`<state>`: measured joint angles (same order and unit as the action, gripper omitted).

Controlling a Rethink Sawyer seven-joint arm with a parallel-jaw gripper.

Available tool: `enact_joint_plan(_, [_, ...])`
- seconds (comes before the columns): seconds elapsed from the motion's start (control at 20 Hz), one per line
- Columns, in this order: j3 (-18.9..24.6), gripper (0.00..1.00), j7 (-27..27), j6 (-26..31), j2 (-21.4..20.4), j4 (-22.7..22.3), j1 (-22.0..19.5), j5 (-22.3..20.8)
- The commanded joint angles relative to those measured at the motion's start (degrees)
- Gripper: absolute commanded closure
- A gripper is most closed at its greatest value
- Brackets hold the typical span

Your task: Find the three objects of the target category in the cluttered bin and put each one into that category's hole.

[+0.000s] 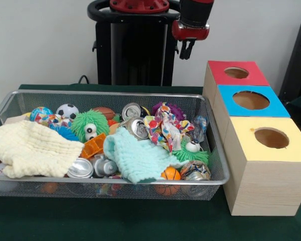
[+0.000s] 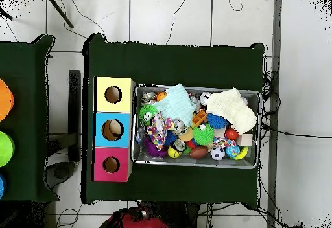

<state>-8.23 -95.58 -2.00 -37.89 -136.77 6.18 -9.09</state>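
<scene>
Tool (image 1: 186, 50) hangs high above the far edge of the worktop (image 1: 140, 226), behind the wire bin (image 1: 210, 145) and clear of it. Its two short prongs look close together with nothing between them, but whether they touch I cannot tell.

The bin sits mid-worktop, packed. A cream cloth (image 1: 30, 148) covers the end away from the boxes and a pale blue cloth (image 1: 135, 158) lies across the middle. Around them: crushed cans (image 1: 136, 128), a soccer ball (image 1: 66, 111), a small basketball (image 1: 170, 174) and green fuzzy toys with eyes (image 1: 88, 125).

Three wooden boxes stand in a row touching the bin's end: red box (image 1: 236, 73) farthest back, blue box (image 1: 251, 100) in the middle, yellow box (image 1: 271, 138) nearest the front edge. Each has one round hole in the top. In the overhead view something pale seems to sit inside the blue box's hole; the other two look dark.

Target category is not shown, so the wanted items can't be singled out. Likely step: between picks, searching. Next move calls for dropping into the bin onto an exposed item. The cloths hide things below and may need shifting.
</scene>
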Motion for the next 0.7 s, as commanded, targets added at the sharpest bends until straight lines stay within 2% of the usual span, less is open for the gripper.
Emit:
enact_joint_plan(0.05, [6.0,1.00,-11.2,4.7,-3.1,7.3,0.8,5.9])
enact_joint_plan(0.7, [6.5,1.00,-10.8,9.1,-2.2,12.2,4.7,11.4])
